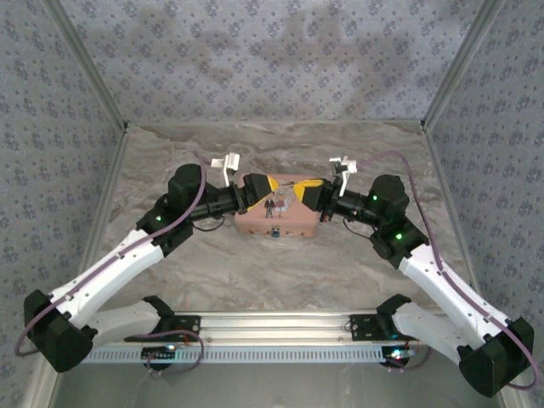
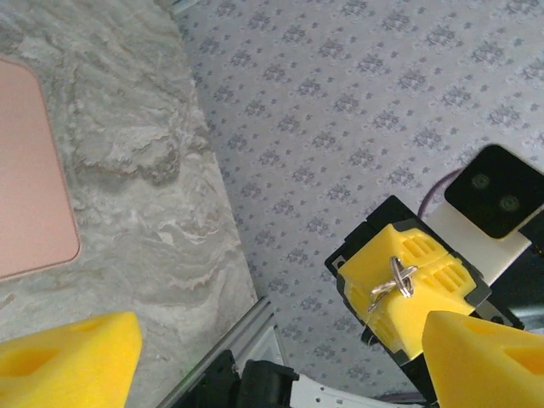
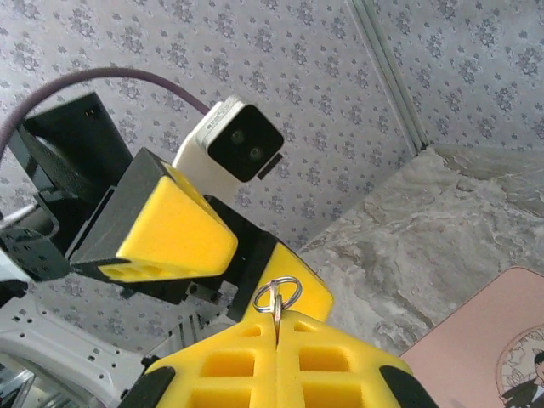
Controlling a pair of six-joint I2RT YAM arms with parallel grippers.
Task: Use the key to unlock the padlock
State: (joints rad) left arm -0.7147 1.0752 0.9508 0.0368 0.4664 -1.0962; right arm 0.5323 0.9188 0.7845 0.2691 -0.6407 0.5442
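Note:
The pink tin (image 1: pixel 280 219) lies mid-table between both arms. A tiny dark bluish padlock (image 1: pixel 275 230) sits at its front edge. My right gripper (image 3: pixel 276 330) is shut on the key (image 3: pixel 277 316), whose wire ring (image 3: pixel 279 296) sticks out above the closed yellow pads. In the left wrist view the key and ring (image 2: pixel 393 281) show against the right gripper's yellow tip. My left gripper (image 2: pixel 280 344) stands open with nothing between its fingers (image 2: pixel 72 357), just left of the right gripper (image 1: pixel 308 189) over the tin. From above, the left gripper (image 1: pixel 263 187) faces it.
A corner of the pink tin (image 2: pixel 30 170) lies on the marbled table cover (image 2: pixel 144 170). Patterned walls (image 1: pixel 272 59) enclose the table on three sides. An aluminium rail (image 1: pixel 280 327) with the arm bases runs along the near edge.

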